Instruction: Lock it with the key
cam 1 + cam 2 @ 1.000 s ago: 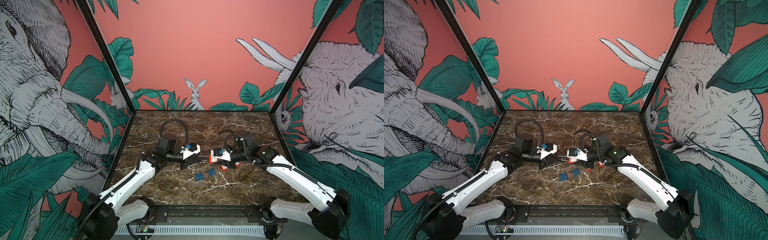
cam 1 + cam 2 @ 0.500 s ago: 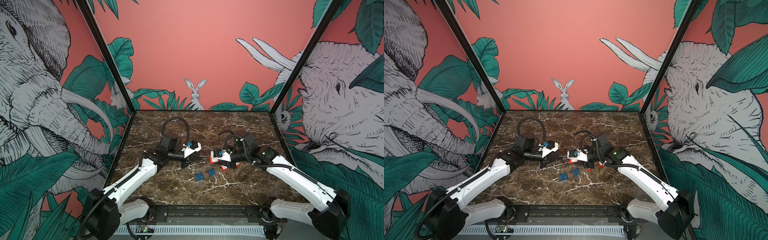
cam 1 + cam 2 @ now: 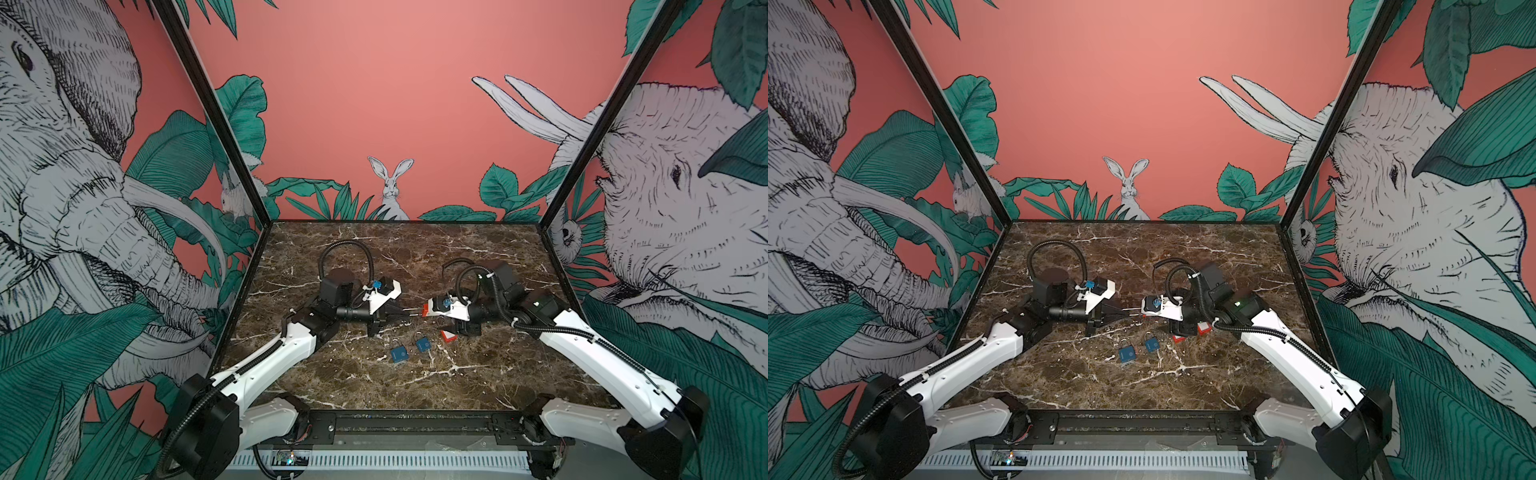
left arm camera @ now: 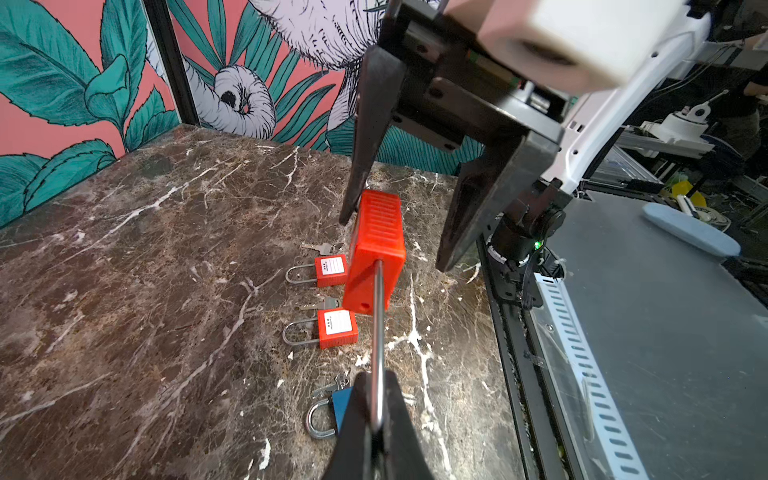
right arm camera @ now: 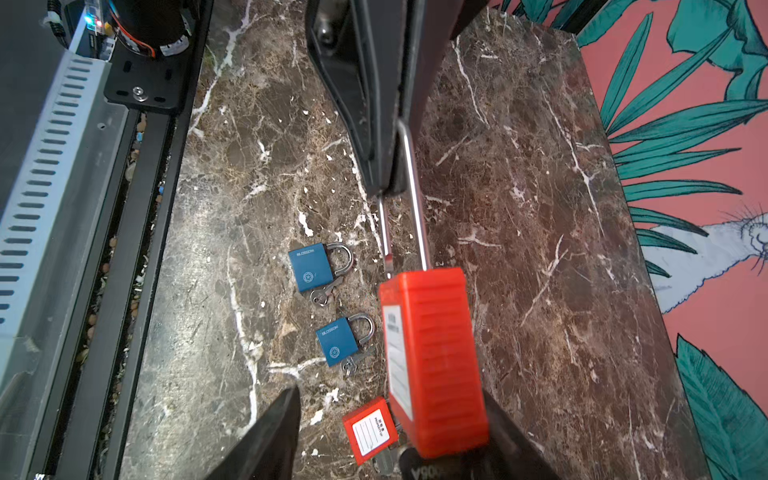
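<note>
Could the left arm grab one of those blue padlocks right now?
Probably not yet. The left hand is shut on the shackle of the big red padlock, so it is busy. Both blue padlocks lie uncovered on the table nearby, so nothing blocks them.

Both top views looked down from high up at the front, facing the back wall (image 3: 374, 104) with the rabbit (image 3: 390, 183). They sat side by side and saw nearly the same whole worktop (image 3: 374, 382). Each wrist camera sat close behind its own jaws, looking along them, and the two faced each other. Both saw the red padlock (image 4: 376, 249) very near, and small padlocks (image 5: 311, 266) on the worktop.
</note>
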Motion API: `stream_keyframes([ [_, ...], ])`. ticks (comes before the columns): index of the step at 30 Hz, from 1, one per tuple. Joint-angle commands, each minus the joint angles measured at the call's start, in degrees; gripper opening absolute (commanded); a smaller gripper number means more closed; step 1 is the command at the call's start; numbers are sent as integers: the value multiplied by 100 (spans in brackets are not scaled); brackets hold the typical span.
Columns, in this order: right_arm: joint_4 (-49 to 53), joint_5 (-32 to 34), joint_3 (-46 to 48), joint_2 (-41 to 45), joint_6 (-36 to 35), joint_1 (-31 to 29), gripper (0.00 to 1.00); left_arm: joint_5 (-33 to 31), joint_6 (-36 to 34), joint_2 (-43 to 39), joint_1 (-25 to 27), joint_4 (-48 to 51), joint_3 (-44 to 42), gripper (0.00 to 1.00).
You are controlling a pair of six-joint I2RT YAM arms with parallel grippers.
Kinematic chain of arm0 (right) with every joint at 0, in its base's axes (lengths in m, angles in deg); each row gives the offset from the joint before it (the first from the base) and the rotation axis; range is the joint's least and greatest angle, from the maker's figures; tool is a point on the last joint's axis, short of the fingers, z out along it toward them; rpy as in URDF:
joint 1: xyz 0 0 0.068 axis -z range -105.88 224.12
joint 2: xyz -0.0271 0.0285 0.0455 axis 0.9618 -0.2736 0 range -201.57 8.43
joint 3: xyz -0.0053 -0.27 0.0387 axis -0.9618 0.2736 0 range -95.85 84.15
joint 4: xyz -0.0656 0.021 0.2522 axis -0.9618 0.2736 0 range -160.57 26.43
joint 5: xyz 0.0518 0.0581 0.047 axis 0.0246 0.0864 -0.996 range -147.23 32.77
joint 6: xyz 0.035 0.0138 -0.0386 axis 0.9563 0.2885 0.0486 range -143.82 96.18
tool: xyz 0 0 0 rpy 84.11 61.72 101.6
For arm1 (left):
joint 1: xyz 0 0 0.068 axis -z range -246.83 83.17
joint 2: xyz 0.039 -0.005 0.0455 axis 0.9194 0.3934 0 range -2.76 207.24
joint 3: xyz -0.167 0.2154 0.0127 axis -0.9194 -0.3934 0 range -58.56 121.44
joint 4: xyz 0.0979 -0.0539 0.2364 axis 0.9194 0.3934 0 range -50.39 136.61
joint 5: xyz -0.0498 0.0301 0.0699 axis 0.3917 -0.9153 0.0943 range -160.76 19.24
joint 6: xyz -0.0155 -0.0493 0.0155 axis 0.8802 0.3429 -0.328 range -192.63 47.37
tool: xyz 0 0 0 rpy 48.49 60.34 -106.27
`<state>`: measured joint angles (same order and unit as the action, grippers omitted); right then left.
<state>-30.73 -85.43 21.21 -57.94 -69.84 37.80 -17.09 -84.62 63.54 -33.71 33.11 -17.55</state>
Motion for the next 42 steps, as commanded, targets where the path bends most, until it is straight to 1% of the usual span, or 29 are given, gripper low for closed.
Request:
stream_keyframes([
  [1, 522, -241, -263, -22, -118, 63, 56, 338, 132, -211, 62, -595, -71, 0],
  [3, 697, -379, -377, -87, -109, 81, 51, 373, 8, -239, 105, -560, -81, 0],
  [8, 784, -457, -471, -180, -21, 81, 47, 418, -309, -264, 201, -235, -31, 0],
  [13, 902, -813, -523, -222, 29, 81, 39, 404, -431, -280, 293, -177, -22, 0],
  [18, 1125, -1080, -578, -254, 49, 81, 32, 359, -676, -299, 370, 90, 47, 0],
  [25, 1426, -1244, -634, -398, -44, 82, 12, 350, -729, -279, 453, 96, 81, 0],
  [30, 1411, -1308, -640, -432, -74, 81, 9, 259, -743, -199, 579, 54, 117, 0],
  [34, 1257, -1413, -610, -453, -30, 81, 7, 159, -607, -65, 661, -241, 117, 0],
  [37, 1129, -1471, -590, -484, -21, 81, 5, 169, -356, 96, 664, -598, 109, 0],
  [38, 1045, -1392, -565, -469, -9, 81, 6, 172, -234, 153, 664, -725, 111, 0],
  [39, 943, -1332, -524, -458, 36, 81, 6, 189, -151, 207, 831, -836, 101, 0],
  [42, 606, -1218, -364, -366, 76, 81, 6, 222, 151, 345, 862, -1197, 70, 0],
])
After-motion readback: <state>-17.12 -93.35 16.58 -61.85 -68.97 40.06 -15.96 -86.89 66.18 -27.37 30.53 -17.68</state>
